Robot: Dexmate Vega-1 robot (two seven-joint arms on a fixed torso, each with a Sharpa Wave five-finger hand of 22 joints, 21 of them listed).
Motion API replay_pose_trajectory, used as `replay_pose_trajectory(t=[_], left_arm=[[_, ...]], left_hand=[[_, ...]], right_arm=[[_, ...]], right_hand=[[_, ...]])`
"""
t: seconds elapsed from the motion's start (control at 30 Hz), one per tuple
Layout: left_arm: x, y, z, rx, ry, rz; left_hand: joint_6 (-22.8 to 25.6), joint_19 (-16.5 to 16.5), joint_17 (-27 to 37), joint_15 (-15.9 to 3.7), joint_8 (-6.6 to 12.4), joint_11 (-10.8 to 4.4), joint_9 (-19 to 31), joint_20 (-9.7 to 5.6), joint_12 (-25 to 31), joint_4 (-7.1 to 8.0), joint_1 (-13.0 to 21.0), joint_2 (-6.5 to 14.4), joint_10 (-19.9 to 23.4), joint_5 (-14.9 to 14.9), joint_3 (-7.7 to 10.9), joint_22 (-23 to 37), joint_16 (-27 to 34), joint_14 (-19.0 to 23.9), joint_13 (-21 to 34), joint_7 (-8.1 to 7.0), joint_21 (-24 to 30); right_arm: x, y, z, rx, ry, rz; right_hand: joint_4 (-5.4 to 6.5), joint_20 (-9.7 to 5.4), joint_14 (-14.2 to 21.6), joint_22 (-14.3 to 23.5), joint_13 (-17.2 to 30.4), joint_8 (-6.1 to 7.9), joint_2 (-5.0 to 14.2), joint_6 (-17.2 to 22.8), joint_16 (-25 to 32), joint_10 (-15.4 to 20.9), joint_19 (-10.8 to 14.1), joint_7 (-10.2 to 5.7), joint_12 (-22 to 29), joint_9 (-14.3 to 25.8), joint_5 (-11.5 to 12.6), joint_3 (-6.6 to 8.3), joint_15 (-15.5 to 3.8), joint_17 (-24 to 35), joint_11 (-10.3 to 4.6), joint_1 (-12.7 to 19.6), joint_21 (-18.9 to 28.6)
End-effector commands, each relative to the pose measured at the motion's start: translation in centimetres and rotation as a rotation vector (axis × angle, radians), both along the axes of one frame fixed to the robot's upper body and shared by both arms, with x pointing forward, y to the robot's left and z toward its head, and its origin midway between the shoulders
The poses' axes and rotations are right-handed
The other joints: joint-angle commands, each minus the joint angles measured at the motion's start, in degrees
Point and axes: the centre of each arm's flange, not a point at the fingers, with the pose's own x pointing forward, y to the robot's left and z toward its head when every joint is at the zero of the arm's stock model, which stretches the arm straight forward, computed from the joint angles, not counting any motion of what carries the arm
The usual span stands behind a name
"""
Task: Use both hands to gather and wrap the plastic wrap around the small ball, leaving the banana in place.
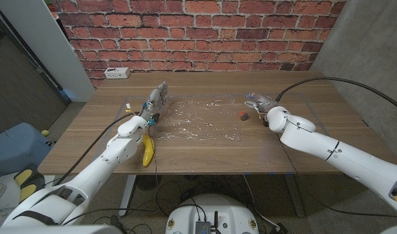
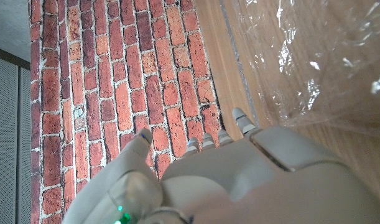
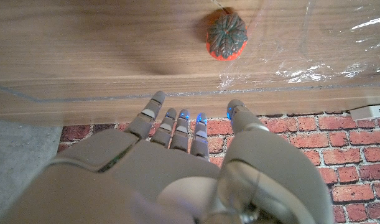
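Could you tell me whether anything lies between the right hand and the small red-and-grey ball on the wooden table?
Nothing visible does. The small red-and-grey ball sits near the clear plastic wrap's right edge, and the right hand hovers just beside it, fingers apart, with bare wood between them. The yellow banana lies far off by the left arm.

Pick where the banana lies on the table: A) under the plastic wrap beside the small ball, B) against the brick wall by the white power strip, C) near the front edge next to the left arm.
C: the banana lies near the table's front edge beside the left forearm, off the plastic wrap.
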Motion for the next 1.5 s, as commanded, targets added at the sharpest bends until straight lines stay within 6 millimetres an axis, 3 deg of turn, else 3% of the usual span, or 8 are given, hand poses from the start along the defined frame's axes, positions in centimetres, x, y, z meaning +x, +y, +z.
replay_pose_trajectory(t=[0.03,0.3,0.4,0.5,0.67,0.97,1.5], left_arm=[[-0.2,0.5,0.1,0.003,-0.003,-0.006],[-0.5,1.0,-0.2,0.001,-0.005,-0.005],[-0.6,1.1,-0.3,0.000,-0.005,-0.006],[-0.7,1.1,-0.4,0.003,-0.004,-0.008],[-1.0,1.3,-0.5,0.003,-0.008,-0.008],[-1.4,1.6,-0.6,0.000,-0.014,-0.004],[-2.1,1.8,-1.0,-0.002,-0.017,0.002]], left_hand=[[0.20,-0.04,0.13,0.27,0.37,0.39,0.16,0.22,0.20,-0.47,0.41,0.35,-0.12,0.28,0.08,0.25,-0.05,-0.04,0.02,-0.14,-0.11],[0.23,-0.02,0.11,0.27,0.34,0.19,0.16,0.26,0.18,-0.62,0.52,0.43,-0.13,0.26,0.13,0.25,-0.08,-0.04,0.02,-0.19,-0.28],[0.24,-0.01,0.11,0.22,0.32,0.27,0.17,0.32,0.18,-0.68,0.55,0.45,-0.08,0.25,0.14,0.26,-0.07,0.01,0.02,-0.22,-0.36],[0.32,0.02,0.11,0.25,0.34,0.26,0.17,0.32,0.18,-0.72,0.58,0.46,-0.07,0.24,0.14,0.26,-0.09,0.00,0.02,-0.22,-0.41],[0.74,0.03,0.11,0.25,0.45,0.35,0.17,0.33,0.16,-0.82,0.60,0.44,-0.08,0.21,0.13,0.27,-0.11,0.01,0.02,-0.31,-0.56],[1.10,0.11,0.12,0.18,0.49,0.43,0.18,0.37,0.13,-0.94,0.60,0.39,-0.11,0.16,0.08,0.28,-0.14,-0.01,0.03,-0.43,-0.76],[1.31,0.17,0.14,0.24,0.41,0.38,0.19,0.38,0.12,-1.12,0.55,0.31,-0.05,0.09,-0.02,0.30,-0.15,0.01,0.03,-0.59,-1.13]], right_arm=[[-1.6,2.0,0.0,-0.104,-0.017,-0.061],[-2.2,2.9,-0.7,-0.130,0.003,-0.059],[-2.3,3.3,-1.0,-0.139,0.009,-0.054],[-2.4,3.6,-1.3,-0.141,0.015,-0.055],[-2.5,3.8,-1.8,-0.139,0.029,-0.054],[-2.2,4.6,-2.8,-0.161,0.036,-0.081],[-1.3,4.2,-4.1,-0.168,0.067,-0.110]], right_hand=[[-0.37,-0.23,1.23,0.19,0.33,0.91,-0.14,1.91,0.63,0.97,1.17,0.18,0.25,0.13,0.26,0.73,-0.58,0.19,-0.42,1.52,0.58],[-0.97,-0.86,1.72,0.18,0.34,1.04,-0.62,2.98,0.66,1.24,1.98,-0.02,0.17,0.17,0.10,0.91,-0.95,0.16,-0.82,2.71,0.76],[-1.48,-2.83,3.38,0.20,0.35,0.76,-0.91,3.20,1.12,1.31,3.60,0.08,-0.01,0.20,-0.18,0.95,-1.37,0.18,-0.91,4.12,1.23],[-1.67,-3.47,4.79,0.23,0.37,0.44,-0.94,2.92,1.59,1.37,5.01,0.10,-0.11,0.22,-0.32,0.97,-1.92,0.26,-0.81,5.10,1.67],[-1.94,-2.15,4.90,0.30,0.38,0.08,-1.75,2.36,1.48,1.01,5.90,0.30,-0.36,0.23,-0.64,0.53,-1.86,0.28,-0.48,5.85,1.94],[-2.44,-1.34,4.32,0.37,0.38,0.12,-2.42,2.58,1.02,0.61,5.50,-0.35,-0.58,0.24,-0.91,0.32,-2.35,0.21,-1.58,7.38,1.67],[-2.62,-3.31,5.34,0.42,0.38,0.58,-1.78,4.52,1.19,1.26,6.41,-0.88,-0.42,0.27,-0.99,0.68,-3.43,0.30,-2.34,10.97,1.85]])
